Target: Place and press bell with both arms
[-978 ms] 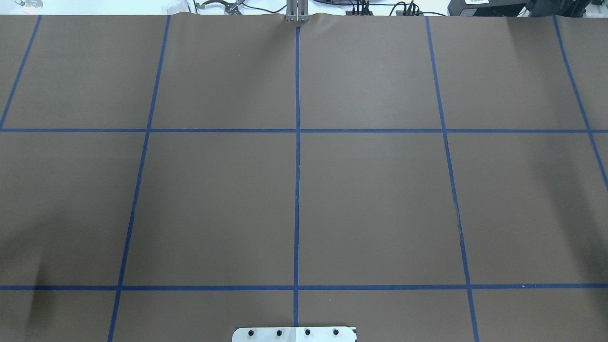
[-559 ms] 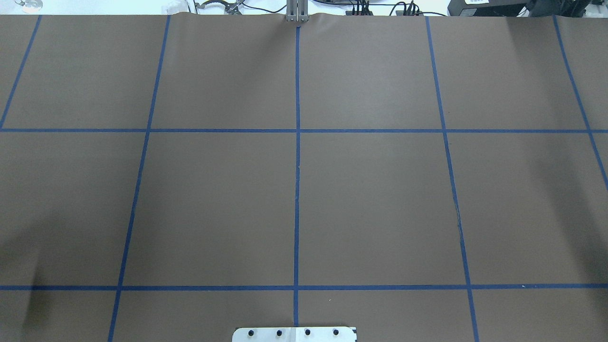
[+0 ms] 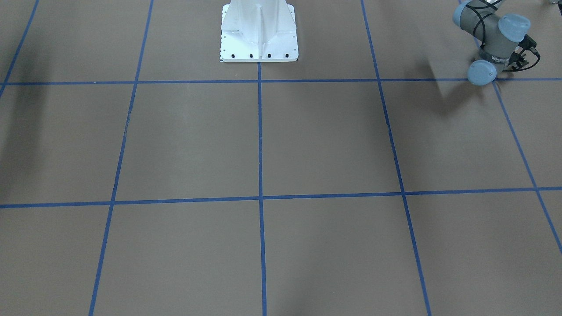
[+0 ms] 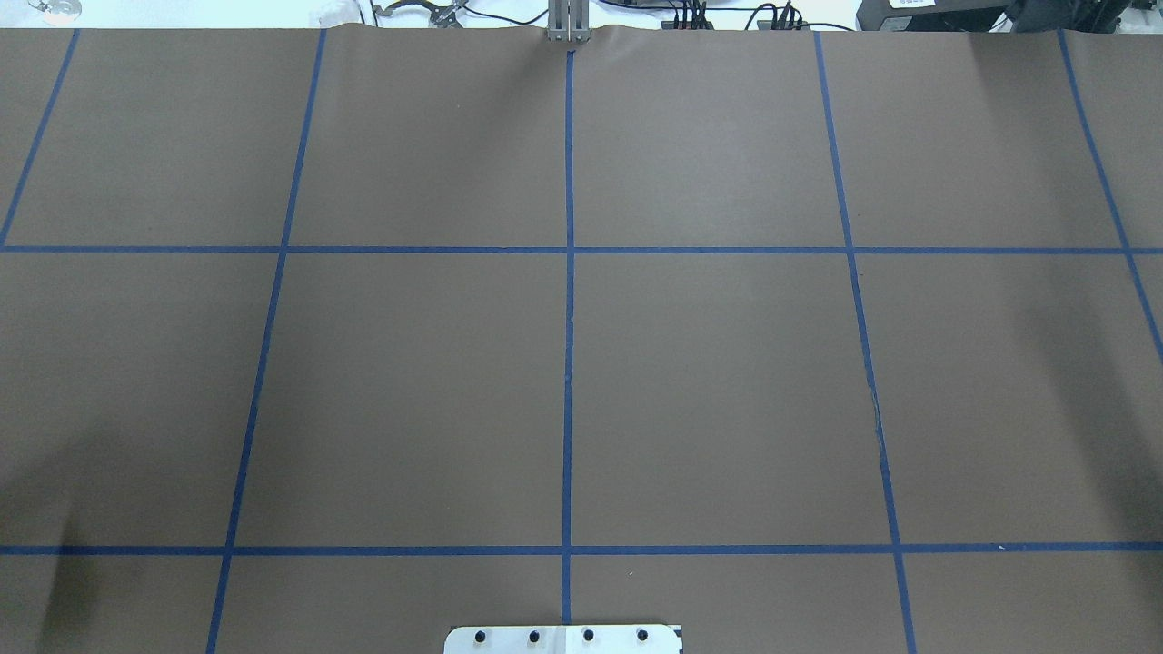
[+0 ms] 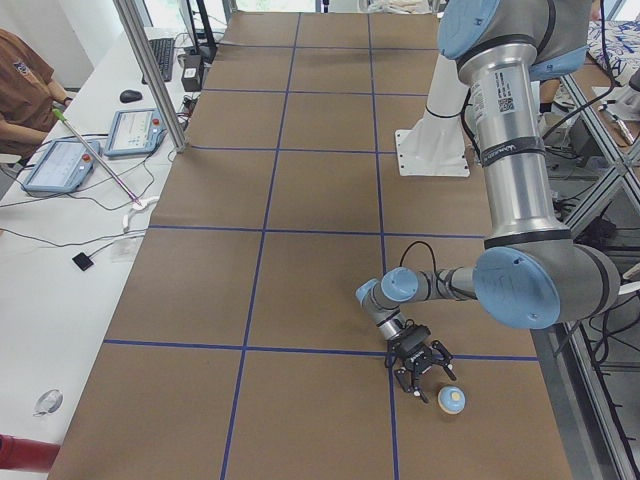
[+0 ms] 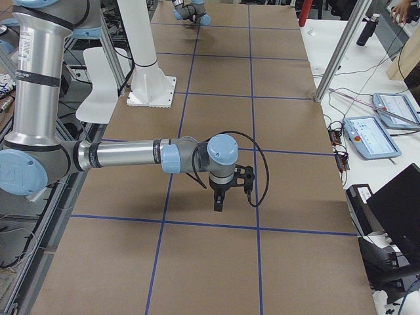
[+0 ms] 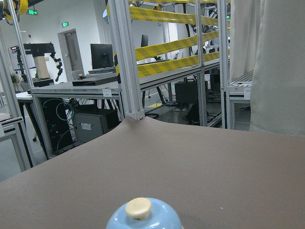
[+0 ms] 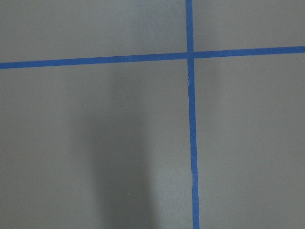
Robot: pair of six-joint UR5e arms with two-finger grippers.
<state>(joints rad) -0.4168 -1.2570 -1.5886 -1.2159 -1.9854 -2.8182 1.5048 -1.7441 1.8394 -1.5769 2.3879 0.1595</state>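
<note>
**Bell (image 5: 451,400) stands at the table's left end beside the left gripper (image 5: 424,375); right gripper (image 6: 218,202) hangs well apart from it**

At the robot's left end of the table (image 4: 727,381), the left arm (image 5: 515,180) drops from its shoulder, folds at the elbow and runs its forearm low over the brown surface. The left gripper is close above the table, just past a blue tape line (image 5: 300,349) on the side toward that end. Its fingers are spread wide. The bell stands upright on the table just beside the gripper's tip, near the edge on the robot's side. Whether the two touch cannot be told. In the left wrist view the light-blue dome sits at the bottom edge, centred, with its cream button (image 7: 138,208) on top.

In the middle, the white pedestal (image 3: 259,30) is bolted down at the robot's edge, astride the central tape line.

Toward the right end, the right arm (image 6: 125,156) reaches out level from its elbow over the table, its wrist turned downward. The right gripper points straight down and hangs above the surface, a little short of a tape line. Here too the fingers are spread wide. The right wrist view looks straight down on a crossing (image 8: 190,55) of two tape lines, with a soft shadow to one side. Beyond the table's far edge, two control tablets (image 6: 371,138) lie on a white bench
</note>
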